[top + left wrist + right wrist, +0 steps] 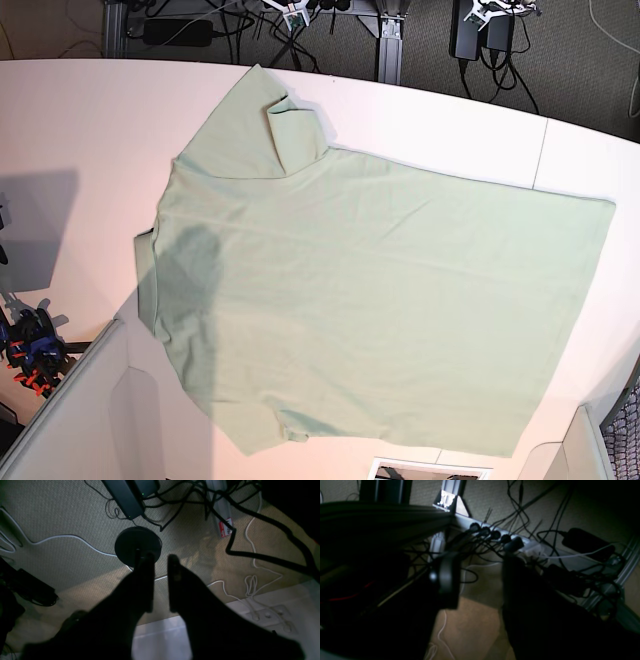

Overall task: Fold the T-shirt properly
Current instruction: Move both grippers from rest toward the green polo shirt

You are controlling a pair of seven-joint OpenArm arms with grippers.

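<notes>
T-shirt (370, 310) lies spread flat on the desk (70, 110). Left hand (160, 562) hangs over the floor, fingers slightly apart, empty. Right hand (477, 580) gapes wider, holding nothing.

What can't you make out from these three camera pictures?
- T-shirt: collar and buttons not visible in the base view.
- Left gripper: a dark, blurred silhouette in its wrist view, over the floor.
- Right gripper: dim and blurred in its wrist view, against tangled cables.
- Neither wrist view shows the shirt; the base view shows only parts of both grippers.
</notes>
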